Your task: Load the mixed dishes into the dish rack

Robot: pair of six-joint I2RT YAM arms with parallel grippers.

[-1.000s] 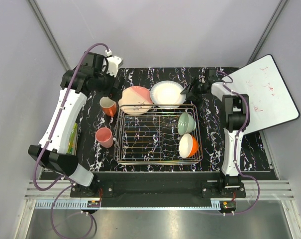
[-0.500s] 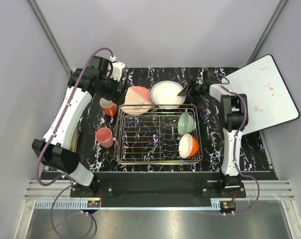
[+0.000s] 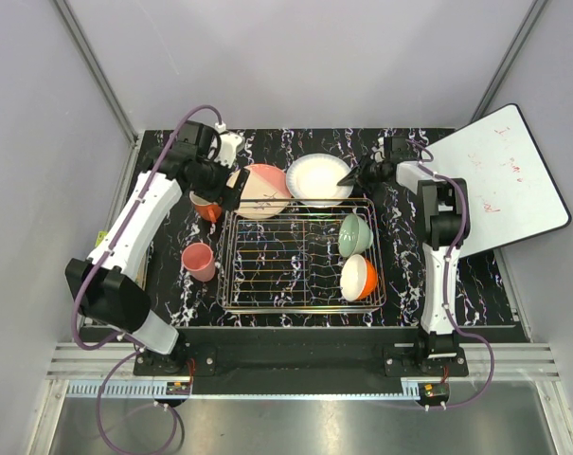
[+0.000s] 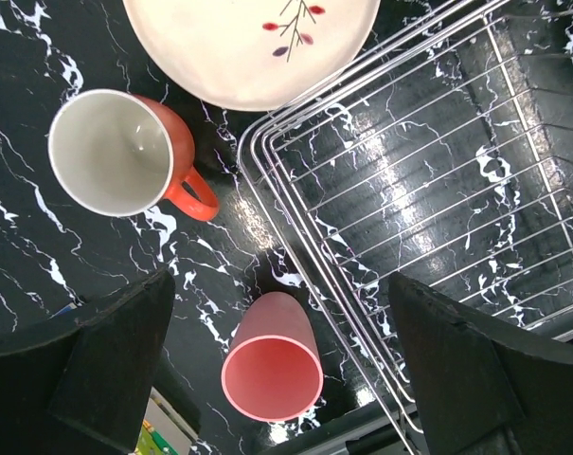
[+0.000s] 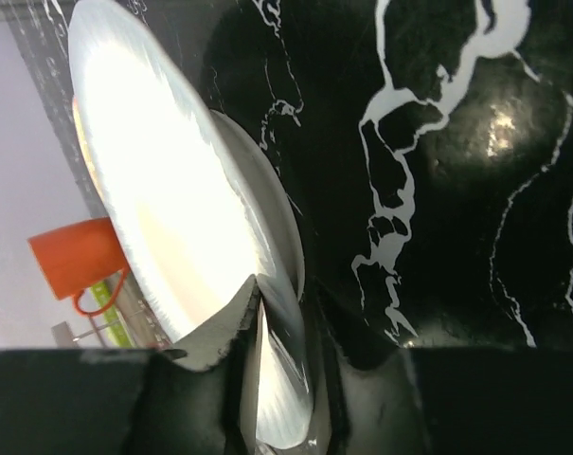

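Partly hiding the white plate (image 5: 172,209) rim behind the right gripper (image 5: 281,294), straddling that rim with the fingers; not showing whether clamping. Cropping the pink-and-peach plate (image 4: 248,47) at the left wrist view's 12 o'clock. Lying on the tabletop (image 3: 409,284) at 12 o'clock of the dish rack (image 3: 295,306), itself stretching 9 to 3. Holding left gripper (image 4: 281,280) fingers wide apart above the orange mug (image 4: 111,152), handle pointing toward 4 o'clock.
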